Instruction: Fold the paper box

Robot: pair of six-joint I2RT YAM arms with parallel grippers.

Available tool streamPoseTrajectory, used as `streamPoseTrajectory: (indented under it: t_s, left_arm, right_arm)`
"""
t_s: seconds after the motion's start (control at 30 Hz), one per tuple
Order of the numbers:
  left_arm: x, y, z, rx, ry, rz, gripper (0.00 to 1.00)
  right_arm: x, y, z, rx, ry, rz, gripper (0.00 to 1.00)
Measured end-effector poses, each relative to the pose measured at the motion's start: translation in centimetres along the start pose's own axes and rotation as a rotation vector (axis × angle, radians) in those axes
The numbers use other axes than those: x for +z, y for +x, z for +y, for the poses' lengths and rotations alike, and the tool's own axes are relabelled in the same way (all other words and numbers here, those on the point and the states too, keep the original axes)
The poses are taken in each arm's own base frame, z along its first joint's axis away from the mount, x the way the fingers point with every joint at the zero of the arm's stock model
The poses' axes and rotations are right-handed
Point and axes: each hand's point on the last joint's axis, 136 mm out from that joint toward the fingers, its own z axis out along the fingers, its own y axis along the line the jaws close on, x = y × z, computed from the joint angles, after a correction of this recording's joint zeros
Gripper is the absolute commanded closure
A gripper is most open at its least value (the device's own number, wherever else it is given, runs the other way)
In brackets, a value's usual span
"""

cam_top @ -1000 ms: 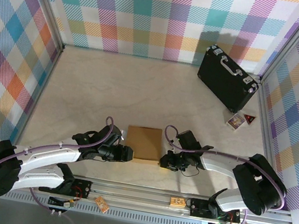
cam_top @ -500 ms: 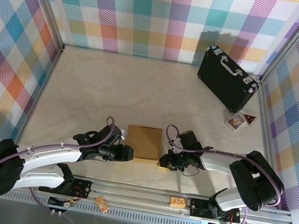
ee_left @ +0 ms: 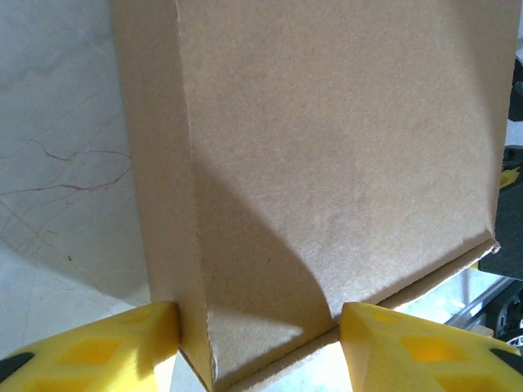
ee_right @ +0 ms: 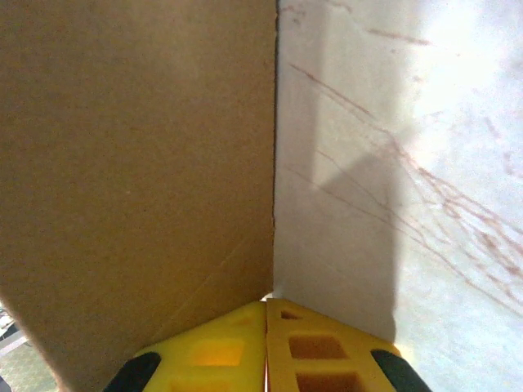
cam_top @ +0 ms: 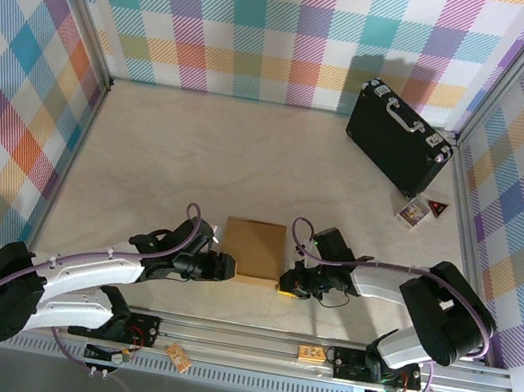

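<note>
Likely squaring up the plain brown corrugated cardboard box (cam_top: 253, 248), lid down, at the table (cam_top: 167, 159) near-middle; straddled at one corner by the open left pincer (ee_left: 257, 331); touched by the right pincer (ee_right: 266, 327), tips together; next, probably press seams flush.

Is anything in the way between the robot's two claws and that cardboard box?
Nothing visible. The left tool straddles the box's near corner with its fingers open; the right tool, closed, sits right at the box's side. The black case stands far off.
</note>
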Motion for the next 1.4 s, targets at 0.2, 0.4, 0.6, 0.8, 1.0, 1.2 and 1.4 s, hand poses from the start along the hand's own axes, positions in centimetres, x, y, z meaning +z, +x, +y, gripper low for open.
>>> streamPoseTrajectory:
  t_s: [0.2, 0.4, 0.6, 0.8, 1.0, 1.2, 1.4]
  left_arm:
    - [-0.7, -0.7, 0.4, 0.023, -0.063, -0.02, 0.39]
    - [-1.7, -2.0, 1.9, 0.012, -0.149, -0.048, 0.37]
    - [-3.5, -3.1, 3.4, 0.003, -0.237, -0.096, 0.34]
    - [-5.7, -2.9, 2.3, 0.011, -0.172, -0.134, 0.34]
    - [-4.0, -1.3, 1.5, -0.021, -0.077, -0.056, 0.35]
    - [-1.0, -0.9, -0.1, -0.036, -0.013, 0.019, 0.4]
    - [0.7, -0.9, -1.1, -0.033, 0.006, 0.057, 0.46]
  right_arm:
    - [-0.4, -0.2, 0.0, -0.034, 0.02, -0.011, 0.87]
    - [-2.8, -1.8, -0.2, -0.059, 0.043, -0.093, 0.79]
    - [-5.8, -4.3, 0.2, -0.097, 0.121, -0.185, 0.71]
    - [-8.3, -8.2, 3.5, -0.224, 0.15, -0.283, 0.6]
    - [-7.7, -9.5, 4.1, -0.249, 0.144, -0.266, 0.59]
    - [-5.8, -8.4, 3.4, -0.24, 0.12, -0.196, 0.62]
    - [-4.3, -7.1, 3.0, -0.232, 0.106, -0.158, 0.69]
